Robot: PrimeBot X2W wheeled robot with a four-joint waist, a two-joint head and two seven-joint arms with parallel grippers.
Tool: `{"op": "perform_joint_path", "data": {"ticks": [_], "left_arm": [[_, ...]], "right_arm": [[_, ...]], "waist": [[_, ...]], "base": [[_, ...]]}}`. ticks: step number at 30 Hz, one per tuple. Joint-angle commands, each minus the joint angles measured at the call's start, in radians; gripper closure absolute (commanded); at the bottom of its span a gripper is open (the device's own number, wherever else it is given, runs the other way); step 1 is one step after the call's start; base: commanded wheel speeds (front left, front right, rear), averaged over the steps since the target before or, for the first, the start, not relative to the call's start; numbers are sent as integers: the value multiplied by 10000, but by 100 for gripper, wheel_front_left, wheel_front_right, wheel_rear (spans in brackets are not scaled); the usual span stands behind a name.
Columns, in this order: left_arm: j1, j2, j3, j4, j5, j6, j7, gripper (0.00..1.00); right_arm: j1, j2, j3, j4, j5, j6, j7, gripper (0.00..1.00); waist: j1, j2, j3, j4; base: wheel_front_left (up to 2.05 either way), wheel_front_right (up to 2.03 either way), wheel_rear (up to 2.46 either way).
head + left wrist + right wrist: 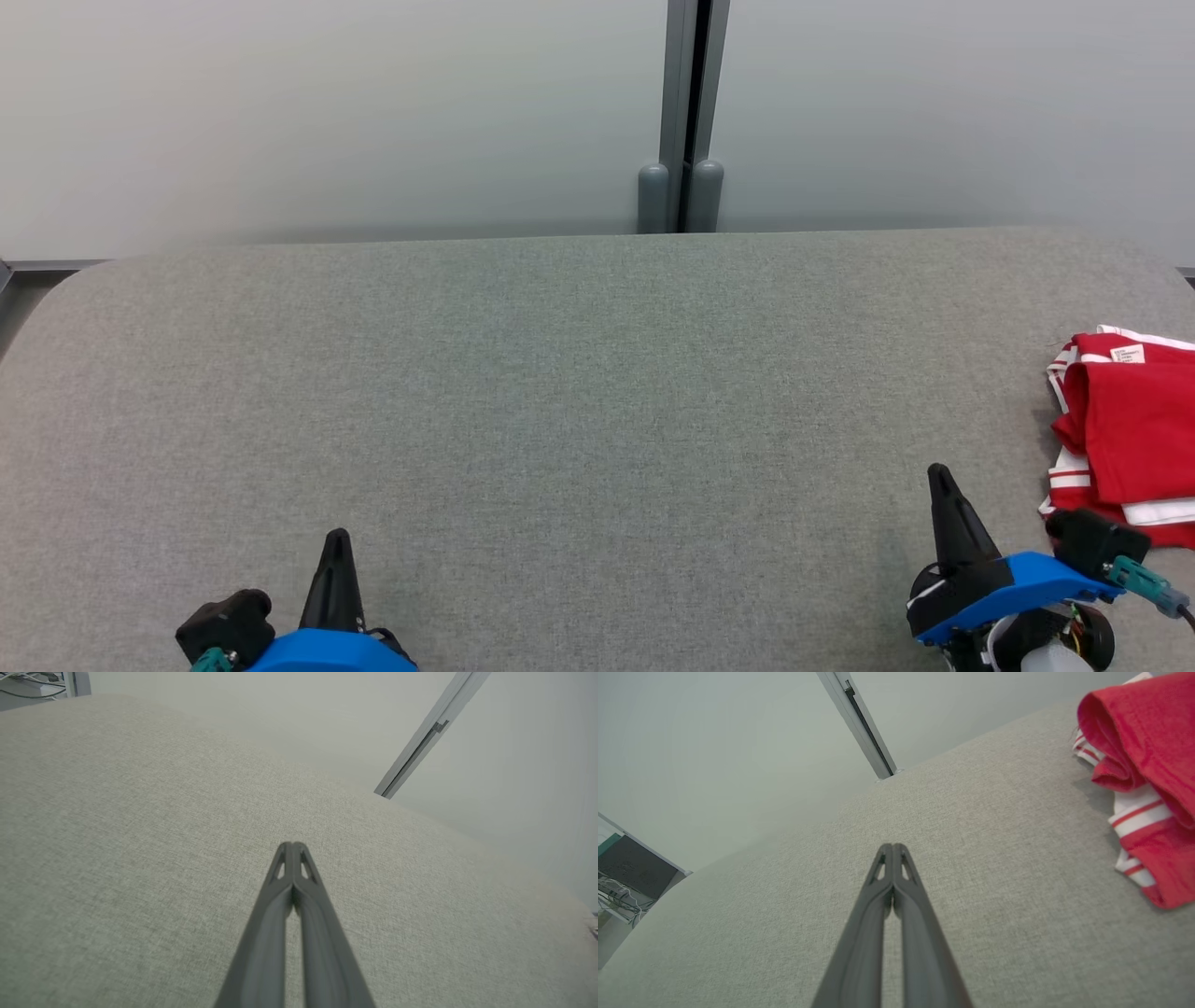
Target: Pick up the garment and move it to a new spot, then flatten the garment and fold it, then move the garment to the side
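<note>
Though grey, fabric surface (560, 373), pale wall (327, 112)

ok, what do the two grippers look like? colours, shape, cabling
Both alike. The left gripper and right gripper each have two long, dark grey fingers tapering to a point, with small triangular cut-outs near the tips. Each sits on a bright blue housing with a black block beside it. A teal connector with a dark cable plugs in at the right one.
</note>
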Motion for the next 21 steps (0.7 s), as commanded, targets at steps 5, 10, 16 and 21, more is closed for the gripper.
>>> {"op": "perform_joint_path", "data": {"ticks": [5,10,16,21], "left_arm": [[-415,19,259,-262,-1026,-181,260,100],[-488,23,413,-326,-1791,-292,458,100],[-565,26,588,-396,-2653,-420,685,100],[-612,28,726,-453,-3332,-520,862,100]], "right_arm": [[6,-52,-83,-439,1040,0,252,100],[62,-57,-138,-620,1807,0,450,100],[122,-62,-203,-823,2667,0,675,100],[162,-67,-252,-977,3348,1,857,100]], "waist": [[0,0,-12,-6],[0,0,-24,-12],[0,0,-37,-19],[0,0,-49,-25]], "base": [[0,0,0],[0,0,0],[0,0,0],[0,0,0]]}}
